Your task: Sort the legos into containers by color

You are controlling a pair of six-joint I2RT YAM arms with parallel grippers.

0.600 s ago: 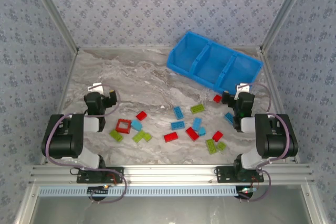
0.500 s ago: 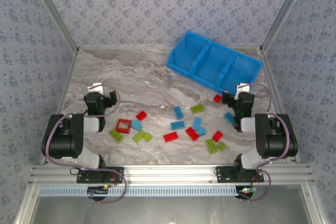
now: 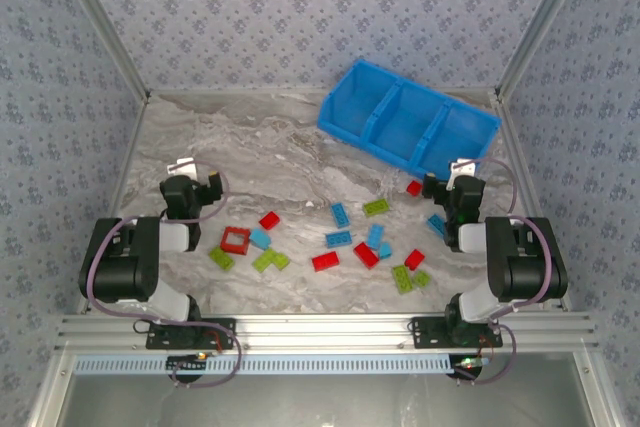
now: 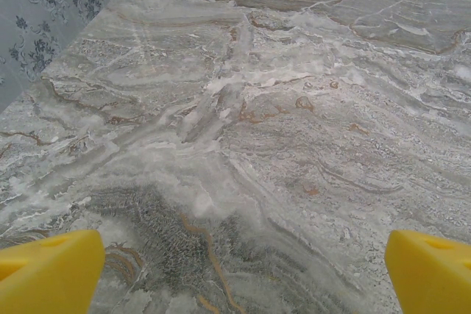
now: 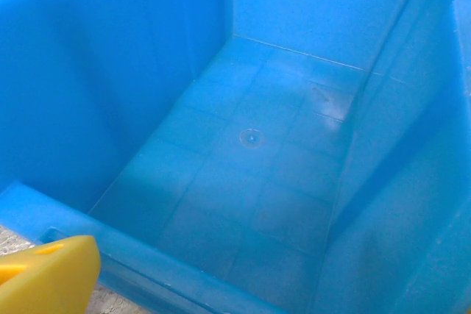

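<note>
Sitting folded, left arm [image 3: 125,267] and right arm [image 3: 520,262] spread fingers [image 4: 48,270] wide.

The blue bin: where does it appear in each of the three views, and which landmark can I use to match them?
Top external: the bin lies far right on the table, at an angle, with three compartments.
Left wrist: marble table surface, seen from low.
Right wrist: one bin compartment, seen close from over its near rim.
Shared landmark: the marble table.

Both arms folded low; left gripper [image 4: 237,273] and right gripper [image 3: 450,183] gape wide (apparently empty).
</note>
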